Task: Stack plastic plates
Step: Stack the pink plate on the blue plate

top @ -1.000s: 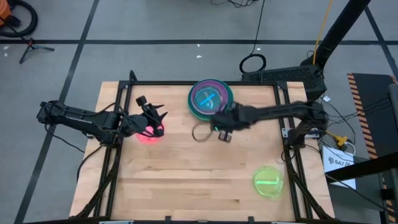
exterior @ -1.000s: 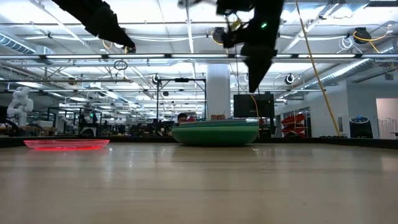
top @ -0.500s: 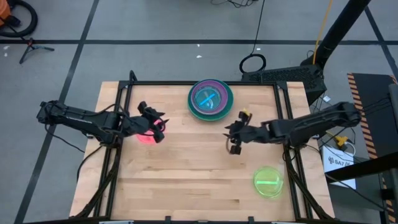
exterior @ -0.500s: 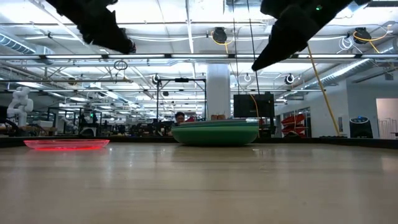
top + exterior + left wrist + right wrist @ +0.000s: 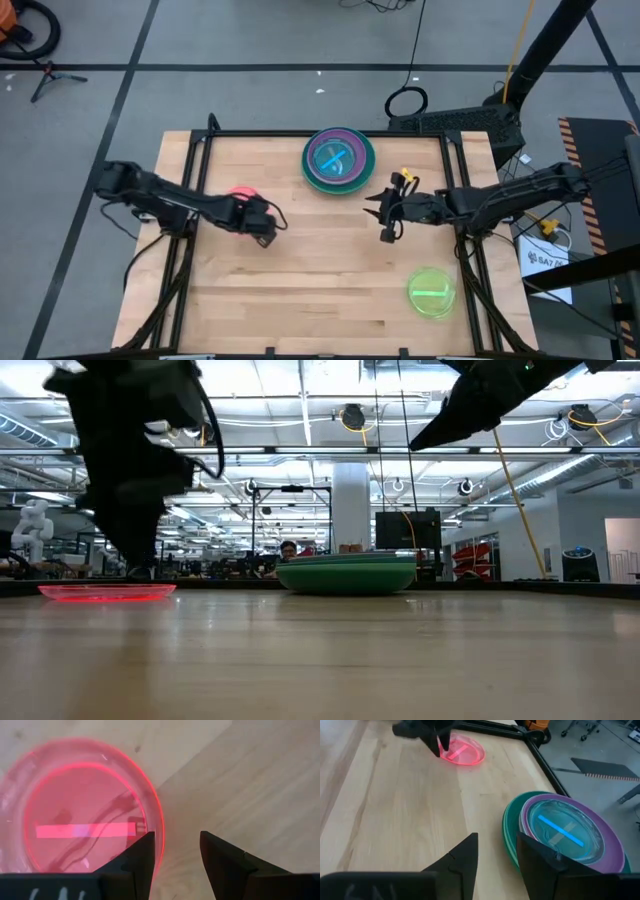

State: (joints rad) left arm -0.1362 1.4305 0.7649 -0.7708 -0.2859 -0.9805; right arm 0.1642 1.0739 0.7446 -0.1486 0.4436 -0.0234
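Pink translucent round plastic plate [image 5: 82, 817] lies flat on the wooden table [image 5: 300, 290], left gripper [image 5: 176, 851] over its rim, fingers parted, empty | right gripper [image 5: 386, 213] hangs parted, empty, beside the green-purple-blue stack of plates [image 5: 339, 158] | lime translucent plate [image 5: 432, 291] sits apart near the right front corner

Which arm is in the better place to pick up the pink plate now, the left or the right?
Probably the left. The left gripper hangs open right over the rim of the pink plate. The right gripper is far across the table, beside the plate stack.
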